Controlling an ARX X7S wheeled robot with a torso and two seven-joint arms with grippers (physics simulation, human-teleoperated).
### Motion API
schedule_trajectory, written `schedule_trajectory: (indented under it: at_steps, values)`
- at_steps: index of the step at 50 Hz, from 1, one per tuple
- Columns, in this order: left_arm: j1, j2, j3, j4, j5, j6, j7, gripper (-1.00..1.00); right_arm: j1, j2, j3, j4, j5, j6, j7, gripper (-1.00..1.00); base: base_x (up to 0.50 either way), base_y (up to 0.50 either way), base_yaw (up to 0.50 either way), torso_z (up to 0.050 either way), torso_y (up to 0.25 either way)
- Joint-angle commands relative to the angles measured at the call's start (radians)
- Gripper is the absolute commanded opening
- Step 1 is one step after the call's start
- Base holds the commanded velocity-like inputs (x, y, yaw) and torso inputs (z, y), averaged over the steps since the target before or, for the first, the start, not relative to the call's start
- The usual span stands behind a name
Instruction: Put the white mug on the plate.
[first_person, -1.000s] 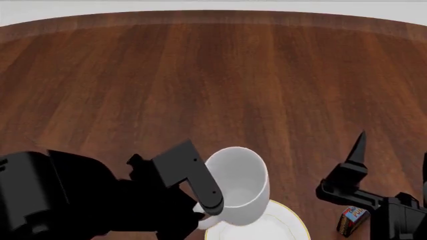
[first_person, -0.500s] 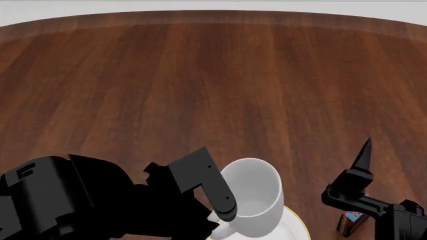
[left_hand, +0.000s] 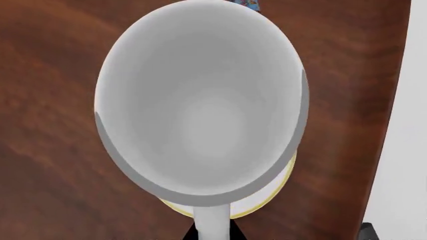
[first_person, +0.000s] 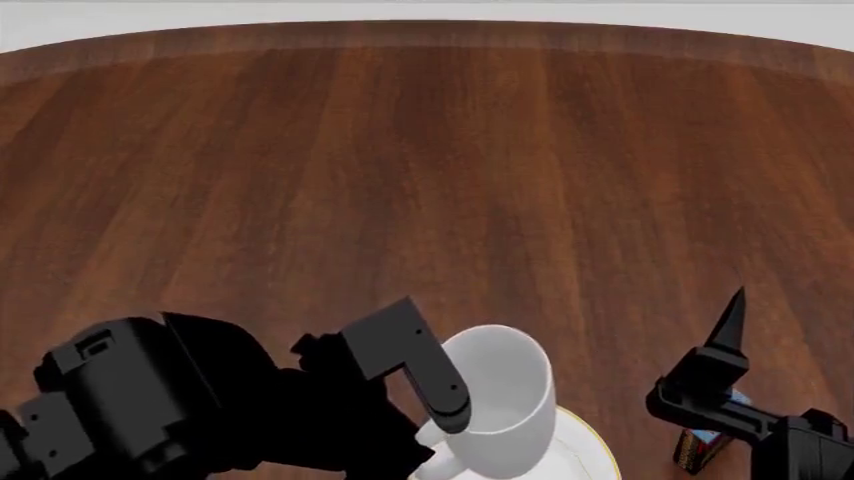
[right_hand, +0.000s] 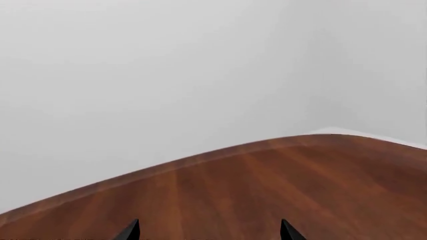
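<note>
One small colourful box (first_person: 705, 441) is lying on the wooden surface (first_person: 427, 170) just beside my right arm, near the plate (first_person: 583, 452) but apart from it; it's partly hidden by the arm, so I can't read what it is. Rest of the surface is showing only wood grain, w/ a pale wall behind in the right wrist view.

Count: one white mug (first_person: 497, 395), one plate, one box, two claws.

My left claw (first_person: 430, 425) is grasping the white mug at its handle side, one black finger (first_person: 434, 380) lying along the mug's outside wall. The mug is sitting upright, mouth up, over the plate's left part. From the left wrist view the mug (left_hand: 200, 100) is filling most of the frame, w/ only a sliver of gold rim peeking out under it; can't tell if the base is touching the plate (left_hand: 267, 197) or hanging just above.

My right claw (right_hand: 208, 231) is released, two tips spread apart, holding nothing, pointing across the surface, well apart from the mug.
</note>
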Motion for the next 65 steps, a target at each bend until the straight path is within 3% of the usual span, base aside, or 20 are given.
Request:
schedule_trajectory:
  at_steps: [1, 65]
  values:
    - [0.003, 0.028, 0.013, -0.090, 0.022, 0.037, 0.038, -1.00, 0.002, -0.005, -0.002, 0.032, -0.001, -0.018, -0.008, 1.00, 0.00, 0.00, 0.00, 0.000, 0.000]
    - [0.016, 0.149, 0.084, -0.368, 0.071, 0.159, 0.161, -1.00, -0.024, -0.009, 0.007, 0.097, 0.018, -0.075, -0.021, 1.00, 0.00, 0.00, 0.00, 0.000, 0.000]
